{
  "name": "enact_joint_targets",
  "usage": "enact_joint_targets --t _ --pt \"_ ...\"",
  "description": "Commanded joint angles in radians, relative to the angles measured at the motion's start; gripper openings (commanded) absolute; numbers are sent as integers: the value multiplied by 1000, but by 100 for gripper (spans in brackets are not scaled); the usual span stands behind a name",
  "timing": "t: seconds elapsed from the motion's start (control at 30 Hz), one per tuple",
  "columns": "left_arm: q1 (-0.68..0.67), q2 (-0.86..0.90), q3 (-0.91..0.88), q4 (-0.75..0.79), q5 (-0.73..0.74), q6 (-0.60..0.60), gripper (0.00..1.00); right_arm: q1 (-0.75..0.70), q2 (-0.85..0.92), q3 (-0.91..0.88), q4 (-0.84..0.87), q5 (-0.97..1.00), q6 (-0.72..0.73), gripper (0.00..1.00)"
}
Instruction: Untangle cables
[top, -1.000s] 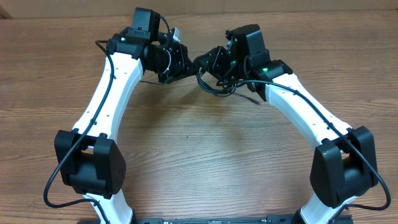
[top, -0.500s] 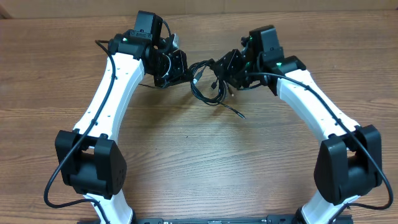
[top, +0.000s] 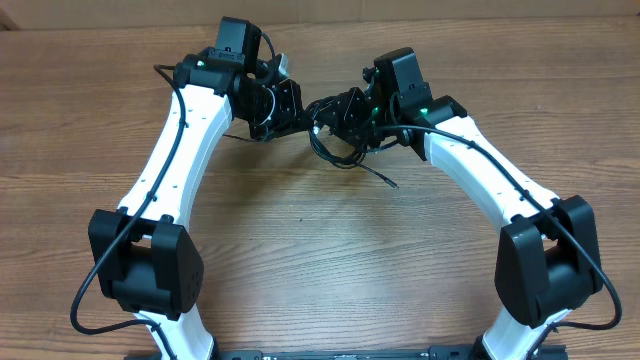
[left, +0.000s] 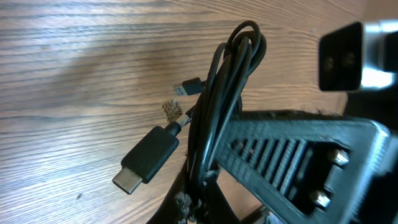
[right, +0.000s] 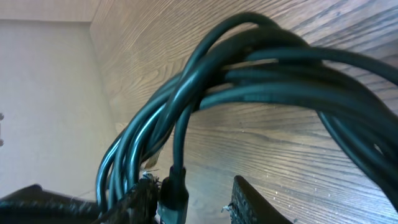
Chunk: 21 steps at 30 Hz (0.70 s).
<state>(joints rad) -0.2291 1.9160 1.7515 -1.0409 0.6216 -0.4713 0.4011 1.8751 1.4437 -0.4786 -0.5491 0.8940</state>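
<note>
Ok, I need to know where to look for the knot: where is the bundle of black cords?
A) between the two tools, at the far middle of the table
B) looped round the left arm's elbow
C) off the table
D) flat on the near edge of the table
A: the cords are bunched between the left tool and the right tool, with one loose end trailing toward the near right.

A robot test bench in a lab

A white-and-black left arm (top: 180, 150) and right arm (top: 480, 170) rose from the near edge of a wood-grain table (top: 330, 260), black wires running along both. They met over a bundle of cables (left: 221, 93). A plain pale wall (right: 43, 93) stood past the table's edge.
</note>
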Motion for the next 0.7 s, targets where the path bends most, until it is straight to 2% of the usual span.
enact_joint_targets --t 0.0,0.13,0.17,0.23,0.4,0.67 --pt "-8 -6 17 2 136 -8 4 12 2 8 18 45 19 37" --pt "-7 -6 17 1 216 -7 4 14 2 8 12 103 -9 36" --pt "-5 -6 17 2 204 22 4 1 1 10 0 112 -61 14" --pt "-5 -6 17 3 167 61 4 -14 -5 11 -3 69 -61 4" --pt "-20 -6 4 -5 -88 214 4 -63 -96 11 -48 -35 -107 4" --pt "-21 -6 -8 -55 -77 305 4 -144 -229 11 -163 39 -170 4"
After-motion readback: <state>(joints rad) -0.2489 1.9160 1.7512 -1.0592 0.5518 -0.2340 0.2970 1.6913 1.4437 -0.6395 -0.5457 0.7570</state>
